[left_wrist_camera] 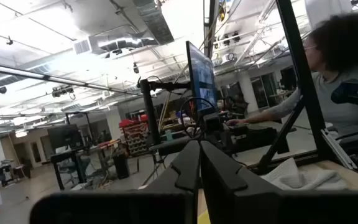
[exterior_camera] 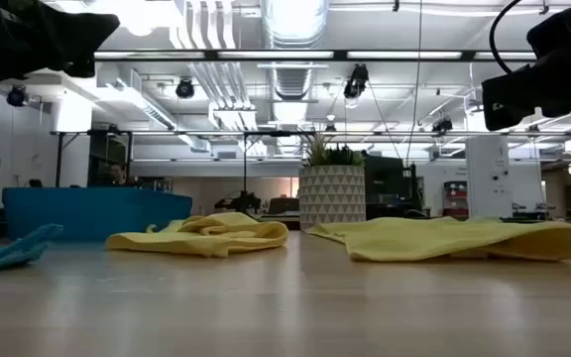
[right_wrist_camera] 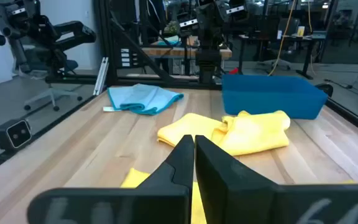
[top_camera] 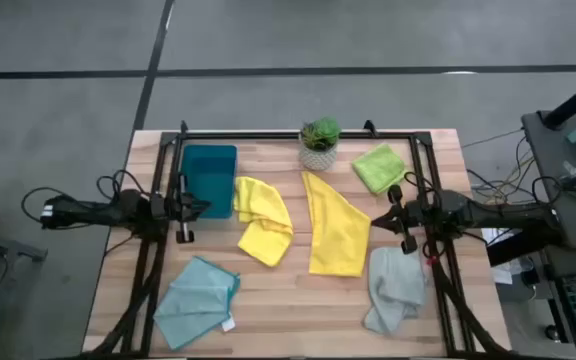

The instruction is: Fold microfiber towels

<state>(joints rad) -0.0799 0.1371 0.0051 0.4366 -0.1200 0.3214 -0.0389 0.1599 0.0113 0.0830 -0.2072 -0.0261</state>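
Lying with its long axis from 12 to 6 o'clock, the long yellow microfiber towel (top_camera: pixel 335 228) sits at 9 o'clock of the closed, empty right claw (top_camera: pixel 393 217), the nearer one. Across the wooden worktop (top_camera: pixel 288 300), the left claw (top_camera: pixel 200 206) waits closed.

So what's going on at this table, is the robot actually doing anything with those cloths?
Nothing is being handled right now. The left gripper sits shut at the table's left edge beside the teal tray, and the right gripper sits shut at the right edge, both empty. Five towels lie loose and unfolded on the wood: two yellow towels in the middle, a lime green towel near the potted plant, a pale grey towel front right and a light teal towel front left.
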